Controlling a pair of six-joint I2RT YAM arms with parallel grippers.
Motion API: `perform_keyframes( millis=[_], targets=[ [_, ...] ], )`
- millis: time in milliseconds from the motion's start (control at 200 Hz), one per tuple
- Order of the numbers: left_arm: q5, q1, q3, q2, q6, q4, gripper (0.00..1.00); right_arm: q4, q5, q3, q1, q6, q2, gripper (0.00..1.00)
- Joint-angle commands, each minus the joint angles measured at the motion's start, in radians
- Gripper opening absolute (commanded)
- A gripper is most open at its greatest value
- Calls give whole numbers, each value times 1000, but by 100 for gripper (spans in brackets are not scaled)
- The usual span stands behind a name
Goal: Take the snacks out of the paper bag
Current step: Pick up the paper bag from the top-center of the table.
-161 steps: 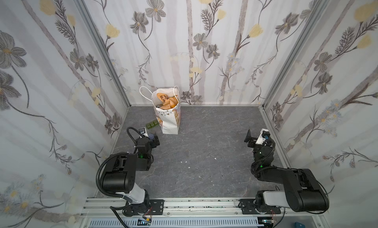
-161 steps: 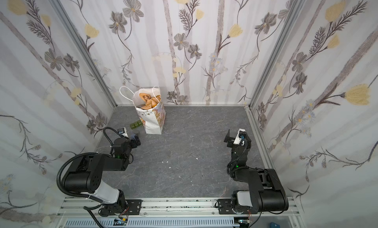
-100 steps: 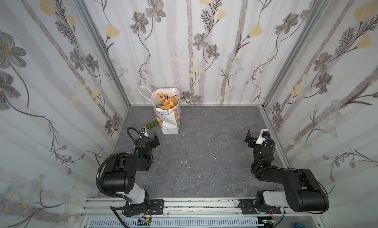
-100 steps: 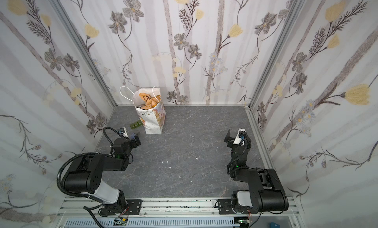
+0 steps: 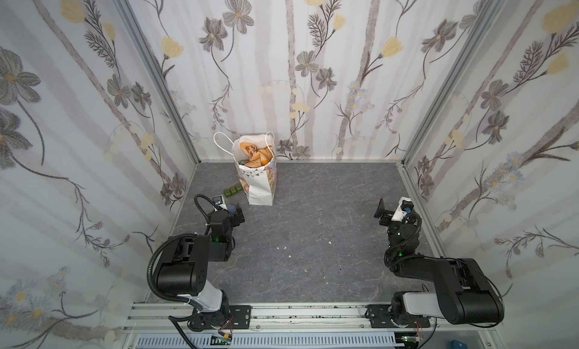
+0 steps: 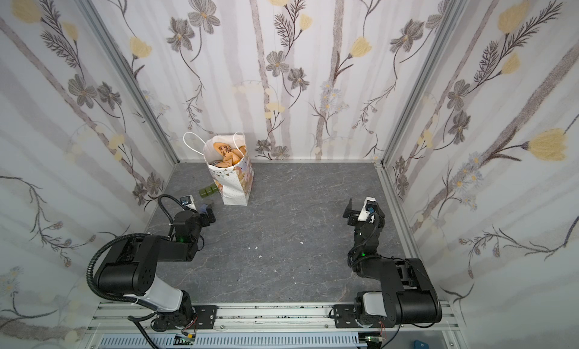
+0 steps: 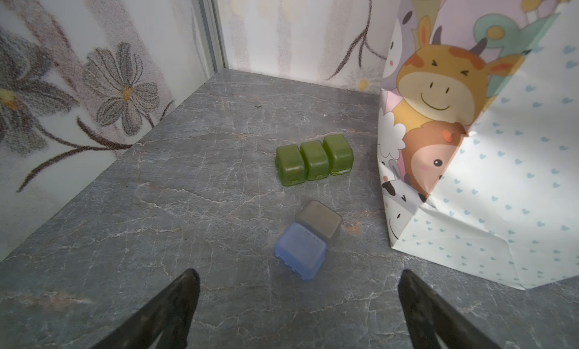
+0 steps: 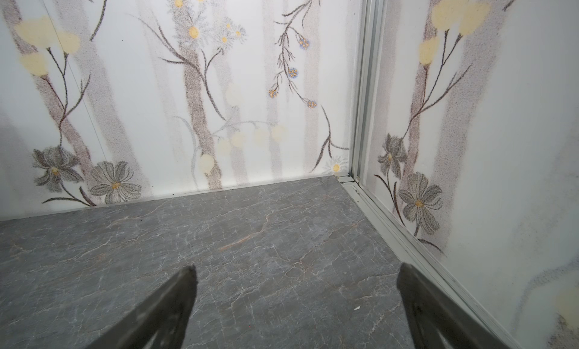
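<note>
Spotted the white paper bag (image 5: 261,187) upright by the back wall on the left arm's side, stuffed to the rim with orange snack packets (image 5: 255,154). Guessing light, crinkly, slippery foil, so better to pinch a crimped edge than squeeze the middle. Worth steadying that flimsy bag too. Both spread wide and empty: left gripper (image 7: 299,273), right gripper (image 8: 296,269). Three green blocks (image 7: 314,160) just beside the bag.

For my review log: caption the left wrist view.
Open left gripper facing green blocks, a blue block and a grey block beside the paper bag.
</note>
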Motion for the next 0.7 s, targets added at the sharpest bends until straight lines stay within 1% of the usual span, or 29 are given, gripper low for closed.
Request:
perform_keyframes(
  millis=[0,40,120,155,210,270,350,435,570,610,695],
  targets=[
    [-3,0,7,1,5,-3,100,22,4,-9,9,-11,-46,100],
    [-2,0,6,1,5,-5,100,-13,28,-11,17,-15,-93,100],
    [-4,0,8,1,6,-6,100,-157,50,2,28,-19,-234,100],
    [-4,0,6,1,5,-6,100,-253,56,22,28,21,-307,100],
    [-4,0,6,0,5,-7,100,-440,67,83,27,127,-416,100],
    [-4,0,7,1,5,-5,100,-642,16,168,27,235,-501,100],
    [-5,0,8,1,6,-6,100,-859,-105,286,28,359,-569,100],
    [-5,-1,8,1,5,-7,100,-1055,-241,434,36,457,-578,99],
    [-18,-3,3,-4,4,3,100,-1264,-389,652,104,529,-512,97],
    [-34,-5,-2,-24,2,0,100,-1324,-419,713,136,531,-479,96],
    [-62,-6,-9,-113,-4,-72,100,-1468,-420,857,224,514,-387,95]
  ],
)
